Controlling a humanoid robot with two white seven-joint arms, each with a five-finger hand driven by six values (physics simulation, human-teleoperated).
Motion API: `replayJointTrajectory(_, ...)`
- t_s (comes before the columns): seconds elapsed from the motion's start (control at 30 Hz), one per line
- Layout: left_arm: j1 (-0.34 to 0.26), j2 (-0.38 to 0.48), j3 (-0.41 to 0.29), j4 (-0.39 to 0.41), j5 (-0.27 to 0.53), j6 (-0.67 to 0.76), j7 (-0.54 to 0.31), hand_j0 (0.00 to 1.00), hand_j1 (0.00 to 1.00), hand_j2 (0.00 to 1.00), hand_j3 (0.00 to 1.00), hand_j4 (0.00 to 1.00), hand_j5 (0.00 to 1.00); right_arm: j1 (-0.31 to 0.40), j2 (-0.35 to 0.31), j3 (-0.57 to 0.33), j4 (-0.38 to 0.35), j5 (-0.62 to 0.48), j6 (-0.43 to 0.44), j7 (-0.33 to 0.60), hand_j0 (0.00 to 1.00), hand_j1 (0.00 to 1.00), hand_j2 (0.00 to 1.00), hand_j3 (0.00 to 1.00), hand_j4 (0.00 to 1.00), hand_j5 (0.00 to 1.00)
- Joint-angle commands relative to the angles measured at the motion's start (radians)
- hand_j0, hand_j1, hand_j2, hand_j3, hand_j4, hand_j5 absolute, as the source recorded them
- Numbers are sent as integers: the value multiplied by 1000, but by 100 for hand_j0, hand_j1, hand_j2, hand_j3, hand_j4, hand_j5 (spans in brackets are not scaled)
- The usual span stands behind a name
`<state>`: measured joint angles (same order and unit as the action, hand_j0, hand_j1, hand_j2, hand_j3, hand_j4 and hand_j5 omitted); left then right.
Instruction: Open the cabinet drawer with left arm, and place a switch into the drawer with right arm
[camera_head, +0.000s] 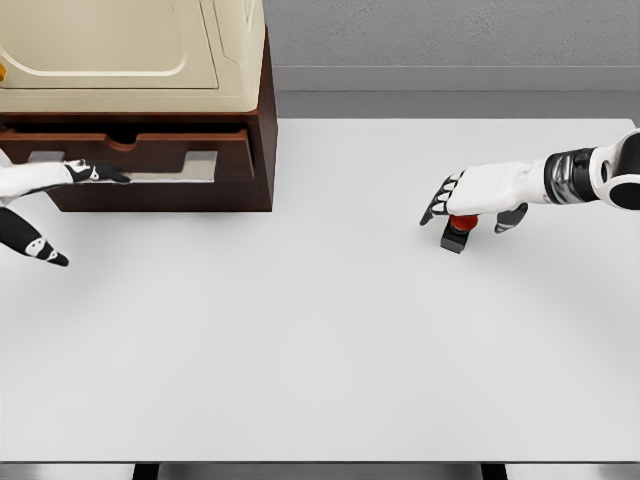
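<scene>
I see my two robot arms, both smooth glossy white. My right arm (600, 175) enters from the right edge, with a ribbed dark grey and black wrist cuff between the forearm and the white-backed right hand (478, 195). A round black joint shows at the edge. Its fingers (436, 208) are white with black segments and black tips. My left hand (45, 180) has the same white shell, black knuckle markings and dark, pointed fingertips.

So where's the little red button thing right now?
In the head view, the switch sits on the white table toward the right side, directly under the right hand, far from the cabinet drawer at the upper left.
</scene>
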<state>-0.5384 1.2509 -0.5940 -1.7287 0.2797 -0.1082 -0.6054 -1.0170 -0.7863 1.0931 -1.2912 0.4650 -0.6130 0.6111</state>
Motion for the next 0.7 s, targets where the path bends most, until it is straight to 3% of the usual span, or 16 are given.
replayJointTrajectory(0.0, 0, 10, -1, -14, 64, -21, -5, 100, 100, 100, 100, 100, 100, 0, -1, -1, -2, -3, 2, 0, 93, 93, 93, 93, 93, 93)
replayJointTrajectory(0.67, 38, 113, -10, -32, 107, -146, -5, 100, 100, 100, 100, 100, 100, 5, -7, -2, -11, -3, 2, 0, 90, 90, 90, 90, 90, 90)
